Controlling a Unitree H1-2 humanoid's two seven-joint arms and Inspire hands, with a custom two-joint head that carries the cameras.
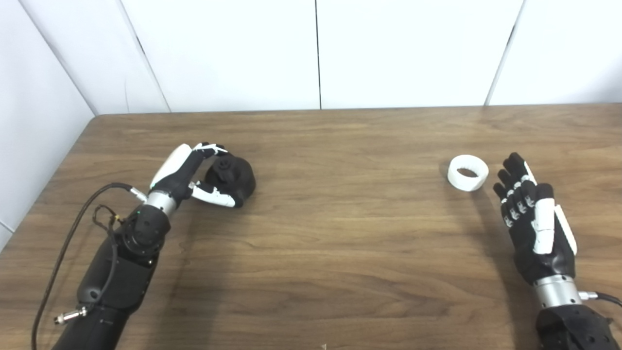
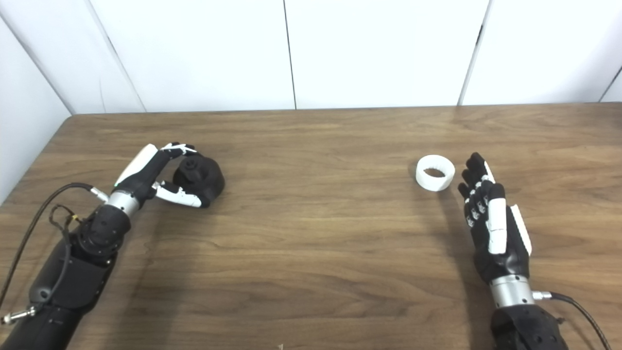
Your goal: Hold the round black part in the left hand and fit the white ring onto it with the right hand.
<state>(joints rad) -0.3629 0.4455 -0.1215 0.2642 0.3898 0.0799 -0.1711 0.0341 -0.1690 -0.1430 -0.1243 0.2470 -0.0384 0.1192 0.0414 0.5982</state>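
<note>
The round black part (image 1: 233, 177) rests on the wooden table at the left. My left hand (image 1: 194, 175) wraps it from the left side, fingers curled over its top and thumb along its front, touching it. It also shows in the right eye view (image 2: 201, 177). The white ring (image 1: 467, 172) lies flat on the table at the right, its hole facing up. My right hand (image 1: 532, 218) is open and empty, fingers straight, just right of the ring and a little nearer to me, not touching it.
The wooden table (image 1: 330, 233) spans the view, with white wall panels behind its far edge. A black cable (image 1: 63, 233) loops beside my left forearm near the table's left edge.
</note>
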